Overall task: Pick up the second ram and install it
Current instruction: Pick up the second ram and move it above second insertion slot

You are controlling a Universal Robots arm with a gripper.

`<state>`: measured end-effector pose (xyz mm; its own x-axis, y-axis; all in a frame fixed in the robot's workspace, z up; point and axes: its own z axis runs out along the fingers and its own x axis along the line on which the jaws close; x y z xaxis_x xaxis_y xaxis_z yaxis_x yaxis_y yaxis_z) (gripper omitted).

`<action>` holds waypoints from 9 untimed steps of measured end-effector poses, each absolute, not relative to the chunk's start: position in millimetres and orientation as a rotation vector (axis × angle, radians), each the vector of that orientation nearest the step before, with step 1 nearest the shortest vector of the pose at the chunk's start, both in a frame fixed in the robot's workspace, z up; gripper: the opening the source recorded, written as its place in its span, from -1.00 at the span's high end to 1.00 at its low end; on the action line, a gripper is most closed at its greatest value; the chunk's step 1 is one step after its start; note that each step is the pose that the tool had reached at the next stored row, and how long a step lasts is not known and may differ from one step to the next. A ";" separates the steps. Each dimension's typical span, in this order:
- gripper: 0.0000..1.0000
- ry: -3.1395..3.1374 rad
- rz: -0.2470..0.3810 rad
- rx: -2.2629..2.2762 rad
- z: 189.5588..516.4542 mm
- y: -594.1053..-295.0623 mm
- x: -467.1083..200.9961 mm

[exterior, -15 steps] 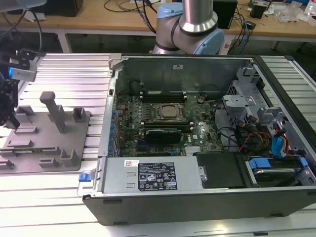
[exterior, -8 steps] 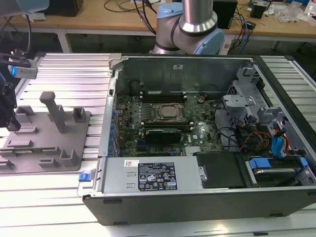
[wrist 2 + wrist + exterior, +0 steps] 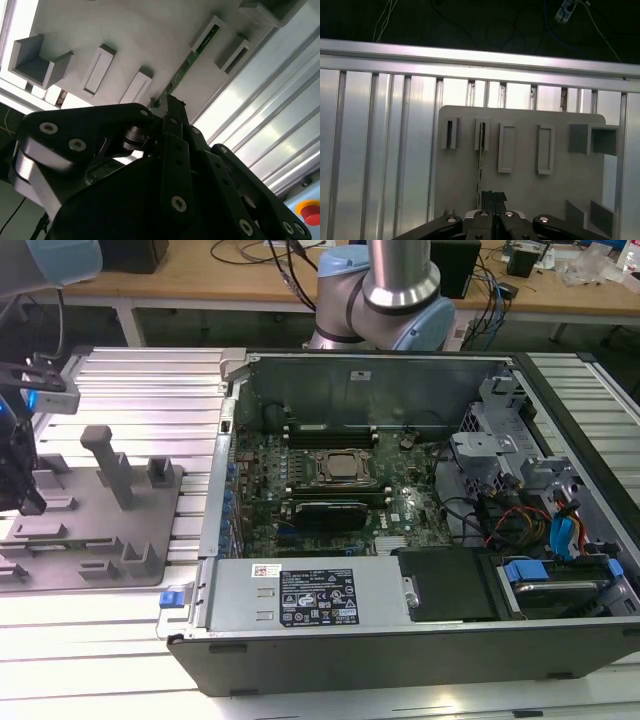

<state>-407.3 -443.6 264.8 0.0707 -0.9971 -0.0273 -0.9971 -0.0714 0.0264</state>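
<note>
Black claw sat pressed together, grip unconfirmed, at the end of the long narrow green circuit-board stick slotted in the grey plastic tray beneath it; an end-only hold would likely cock the stick on lifting.

A robotics lab or workshop, a robot arm standing at a ribbed aluminium table, an open computer case lying on it with its circuit board showing, beside a grey plastic tray, cables trailing across wooden workbenches behind.
</note>
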 end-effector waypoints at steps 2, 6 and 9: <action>0.84 -2.141 -0.062 2.299 260.4 -445.9 -407.3; 0.84 -2.139 -0.064 2.302 246.2 -447.2 -407.7; 0.84 -2.138 -0.064 2.304 241.3 -447.4 -410.5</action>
<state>-410.5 -447.4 241.3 0.0739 -0.9968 -0.0310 -0.9969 -0.0747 0.0260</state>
